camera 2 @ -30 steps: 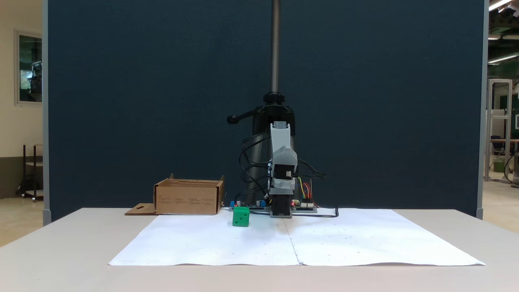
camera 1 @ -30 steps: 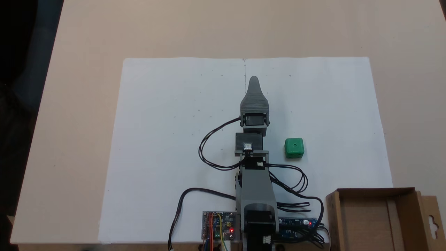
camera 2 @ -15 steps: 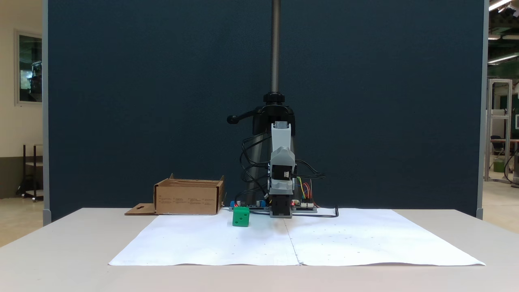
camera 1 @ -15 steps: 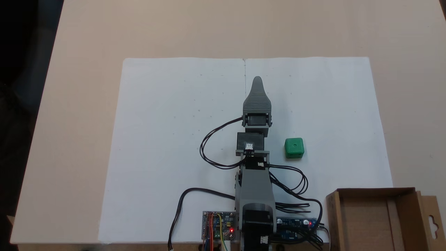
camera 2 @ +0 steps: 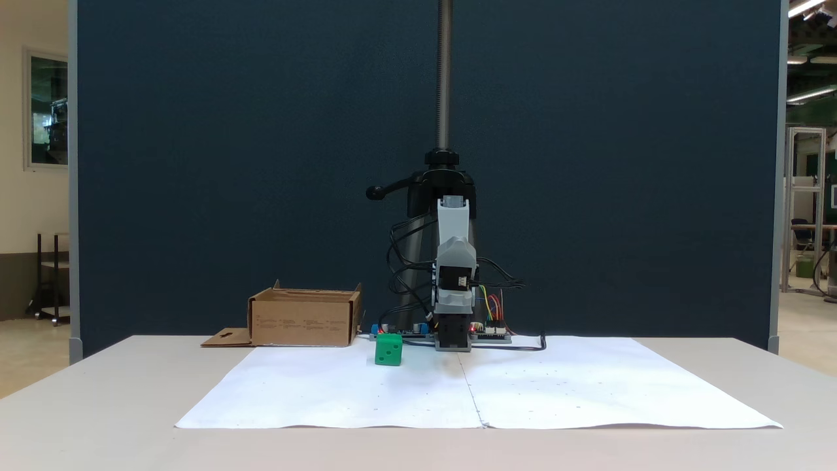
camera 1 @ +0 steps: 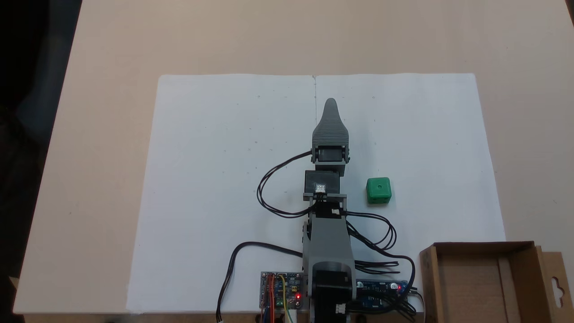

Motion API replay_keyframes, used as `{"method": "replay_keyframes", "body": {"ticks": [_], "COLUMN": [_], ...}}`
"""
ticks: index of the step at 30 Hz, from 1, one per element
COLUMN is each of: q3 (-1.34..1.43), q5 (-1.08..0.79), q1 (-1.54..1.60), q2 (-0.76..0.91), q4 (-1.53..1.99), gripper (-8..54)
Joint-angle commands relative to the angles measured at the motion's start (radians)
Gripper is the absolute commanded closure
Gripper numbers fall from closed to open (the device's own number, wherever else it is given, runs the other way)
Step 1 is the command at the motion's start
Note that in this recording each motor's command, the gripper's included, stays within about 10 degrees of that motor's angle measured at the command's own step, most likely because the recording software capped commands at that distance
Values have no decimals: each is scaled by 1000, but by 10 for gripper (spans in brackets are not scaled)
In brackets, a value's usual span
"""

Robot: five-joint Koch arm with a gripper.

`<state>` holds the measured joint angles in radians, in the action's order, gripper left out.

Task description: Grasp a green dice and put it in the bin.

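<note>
gripper [camera 1: 330,102]: above the paper [camera 1: 215,179], tip pointing away from the base, jaws stacked one behind the other, opening cannot be told | dice [camera 1: 378,190]: on the paper, right of the arm in the top-down fixed view, apart from it | bin [camera 1: 520,264]: desk [camera 1: 112,54] corner, right of the base, well apart from dice

In a fixed view from above, the gripper [camera 1: 331,104] has swung slightly toward 3 o'clock since a second ago, its tip now a little closer to the side where the green dice [camera 1: 379,190] sits. Over the last half second it barely shifted.
</note>
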<state>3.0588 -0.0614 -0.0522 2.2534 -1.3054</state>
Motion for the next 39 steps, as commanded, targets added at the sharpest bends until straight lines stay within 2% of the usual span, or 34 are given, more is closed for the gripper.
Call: {"method": "replay_keyframes", "body": {"ticks": [1, 7, 17, 23, 33, 39], "q3": [67, -34, -560, -756, -1112, -1210], "q5": [54, 31, -5, 8, 178, 242], "q1": [-37, -32, -61, -57, -66, -66], "q2": [106, 109, 109, 109, 95, -11], "q4": [-14, 23, 693, 1095, 1690, 2015], "gripper": [16, 68, 66, 66, 65, 59]}}
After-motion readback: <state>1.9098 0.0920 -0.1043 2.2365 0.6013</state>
